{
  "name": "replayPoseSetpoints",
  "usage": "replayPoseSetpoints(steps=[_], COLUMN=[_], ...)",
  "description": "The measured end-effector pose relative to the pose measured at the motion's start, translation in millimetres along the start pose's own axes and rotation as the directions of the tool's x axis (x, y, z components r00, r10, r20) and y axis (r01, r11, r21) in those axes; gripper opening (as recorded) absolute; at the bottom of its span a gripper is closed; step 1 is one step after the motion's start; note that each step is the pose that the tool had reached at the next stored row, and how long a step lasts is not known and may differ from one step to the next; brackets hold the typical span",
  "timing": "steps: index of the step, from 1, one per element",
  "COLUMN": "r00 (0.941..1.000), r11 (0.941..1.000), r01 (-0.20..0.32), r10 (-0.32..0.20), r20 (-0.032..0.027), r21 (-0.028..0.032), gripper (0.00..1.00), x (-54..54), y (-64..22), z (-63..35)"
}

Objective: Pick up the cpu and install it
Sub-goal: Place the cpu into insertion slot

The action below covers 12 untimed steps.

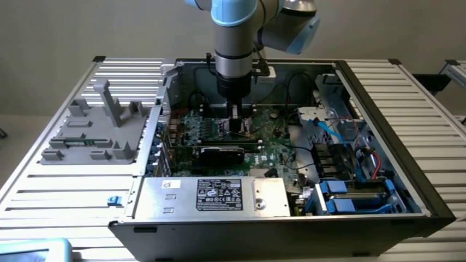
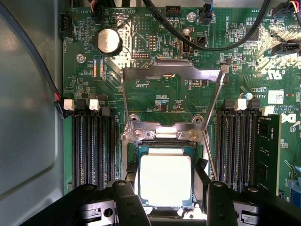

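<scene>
Gripping the cpu (image 2: pixel 165 181) by two opposite edges, the hand (image 2: pixel 167 178) is pointing straight down into the computer case (image 1: pixel 429 191), with its black fingers (image 2: pixel 129 202) pressing against the chip's sides. Cpu is lying flat, silver top up, inside the outline of the socket (image 2: pixel 164 136); cannot tell if it is seated or just above the contacts. Socket's metal clamp plate (image 2: pixel 171 70) is standing swung open just beyond the chip. Memory slots (image 2: pixel 91 146) are running along both sides of the socket, with a green memory stick (image 2: pixel 264 150) sitting in an outer slot. Farther out on the green board (image 2: pixel 263 42), a round coin battery (image 2: pixel 109 41) is sitting and black cables (image 2: pixel 221 44) are looping across. In the exterior view the arm (image 1: pixel 234 49) is hanging down into the middle of the open case. A black card (image 1: pixel 226 154) is lying just in front of the hand. Silver box with a white label (image 1: pixel 211 196) is sitting in the case's near corner on the exterior view's left, blue drive holders (image 1: pixel 342 197) on the right. Case is resting on a slatted metal table (image 1: pixel 73 185), with a grey plastic fixture (image 1: pixel 95 131) standing at the exterior view's left, well apart from the hand.
</scene>
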<state>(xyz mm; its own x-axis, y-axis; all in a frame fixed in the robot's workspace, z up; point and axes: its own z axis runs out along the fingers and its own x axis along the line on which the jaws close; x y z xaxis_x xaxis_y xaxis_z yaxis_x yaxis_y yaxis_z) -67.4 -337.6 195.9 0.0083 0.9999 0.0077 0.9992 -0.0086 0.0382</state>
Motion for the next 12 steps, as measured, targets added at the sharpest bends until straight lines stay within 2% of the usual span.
replayPoseSetpoints(steps=[9,10,12], r00=[1.0,1.0,1.0], r11=[1.0,1.0,1.0], r01=[0.0,0.0,0.0], r10=[0.0,0.0,0.0], r20=[0.0,-0.0031,-0.0031], r21=[-0.0002,-0.0004,-0.0004], gripper=[0.55,0.55,0.55], x=[0.1,-0.1,-0.1], y=[-0.1,0.0,-0.1], z=[0.2,0.3,0.3])
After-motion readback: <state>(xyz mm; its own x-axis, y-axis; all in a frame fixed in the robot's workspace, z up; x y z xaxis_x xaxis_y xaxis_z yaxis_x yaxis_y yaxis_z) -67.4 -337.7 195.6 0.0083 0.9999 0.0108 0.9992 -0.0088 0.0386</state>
